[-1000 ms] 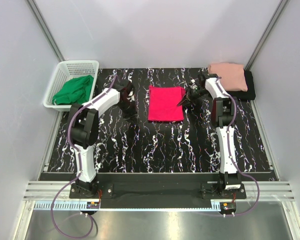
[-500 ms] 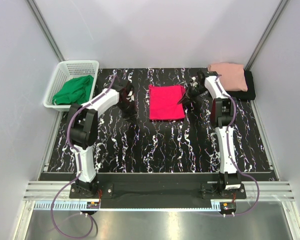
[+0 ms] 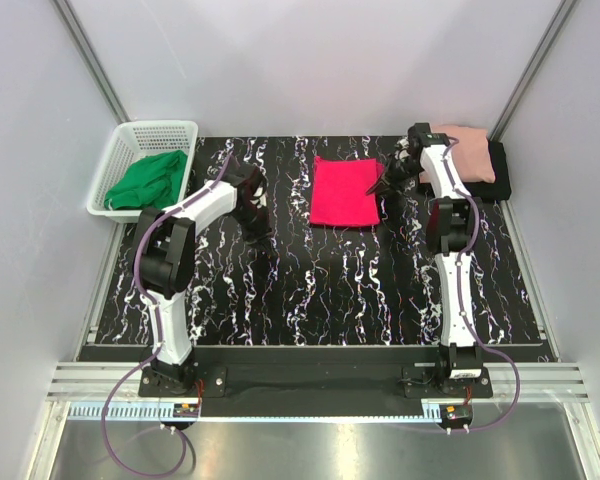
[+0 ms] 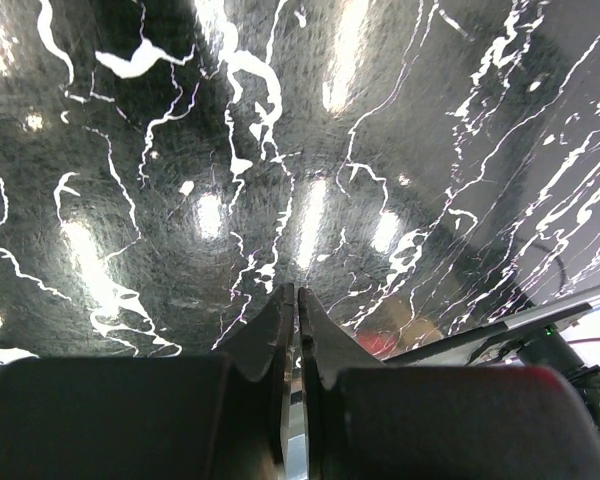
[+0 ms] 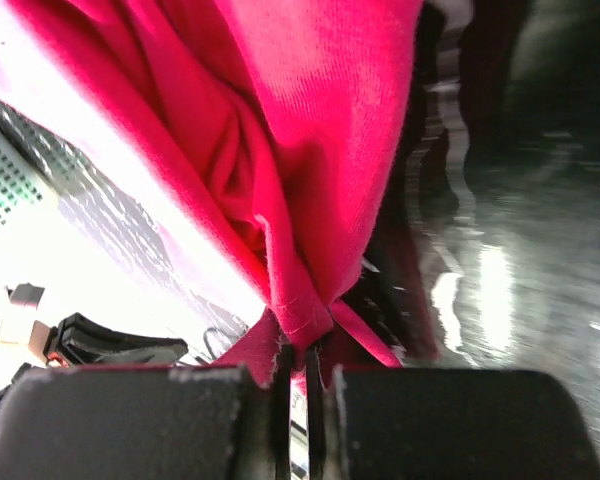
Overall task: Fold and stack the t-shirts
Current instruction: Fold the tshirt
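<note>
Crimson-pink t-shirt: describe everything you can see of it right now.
The crimson-pink t-shirt is plain, soft knit cloth, folded into a neat rectangle with no sleeves showing. It lies on the black marbled table, far centre, nearer the right arm. The right gripper is shut on its right edge; the right wrist view shows a hem bunched into creases between the fingers. Nothing else touches it.
</note>
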You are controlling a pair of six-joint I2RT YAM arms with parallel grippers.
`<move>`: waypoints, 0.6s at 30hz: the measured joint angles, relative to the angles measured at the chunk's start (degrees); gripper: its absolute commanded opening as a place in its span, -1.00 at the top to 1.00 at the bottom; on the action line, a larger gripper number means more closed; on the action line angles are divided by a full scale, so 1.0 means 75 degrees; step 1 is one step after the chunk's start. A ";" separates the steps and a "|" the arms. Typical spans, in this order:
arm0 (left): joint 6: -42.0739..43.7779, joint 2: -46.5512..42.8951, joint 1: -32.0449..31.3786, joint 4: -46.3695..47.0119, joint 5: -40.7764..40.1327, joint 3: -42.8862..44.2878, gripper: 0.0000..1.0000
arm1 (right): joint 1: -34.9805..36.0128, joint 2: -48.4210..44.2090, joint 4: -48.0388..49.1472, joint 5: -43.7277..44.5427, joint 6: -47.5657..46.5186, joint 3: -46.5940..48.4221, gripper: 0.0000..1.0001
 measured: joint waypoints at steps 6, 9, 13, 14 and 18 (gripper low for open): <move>0.0029 -0.0003 0.0044 0.0064 0.0064 0.0000 0.85 | -0.0239 0.0000 -0.0058 0.0213 0.0111 0.0000 1.00; 0.0032 -0.0003 0.0055 0.0073 0.0108 0.0000 0.86 | -0.0286 0.0000 -0.0085 0.0248 0.0160 0.0044 1.00; 0.0035 -0.0003 0.0055 0.0085 0.0149 0.0000 0.86 | -0.0286 0.0003 -0.0166 0.0230 0.0256 0.0437 1.00; 0.0035 -0.0003 0.0055 0.0085 0.0163 0.0000 0.86 | -0.0286 0.0003 -0.0157 0.0224 0.0268 0.0525 1.00; 0.0032 -0.0003 0.0055 0.0085 0.0184 0.0000 0.86 | -0.0286 0.0003 -0.0082 0.0149 0.0309 0.0670 1.00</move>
